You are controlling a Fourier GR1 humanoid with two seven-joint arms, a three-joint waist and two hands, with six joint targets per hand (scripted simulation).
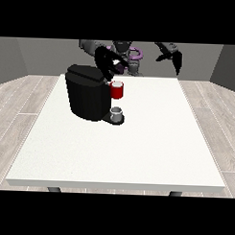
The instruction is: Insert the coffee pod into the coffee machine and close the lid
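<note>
Hand at view's left (108,63) above coffee machine (86,96), fingers unclear, cup (117,114) below.

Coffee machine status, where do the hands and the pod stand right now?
Hand at view's left above the coffee machine, by its red pod holder. Hand at view's right raised, clear of table. Pod not discernible. Gray cup beneath.

The coffee machine (87,97) looks like matt black plastic — its pod holder (117,90) a smooth red. The table (137,149) is matt white, faintly speckled — the floor (24,106) pale wood planks.
</note>
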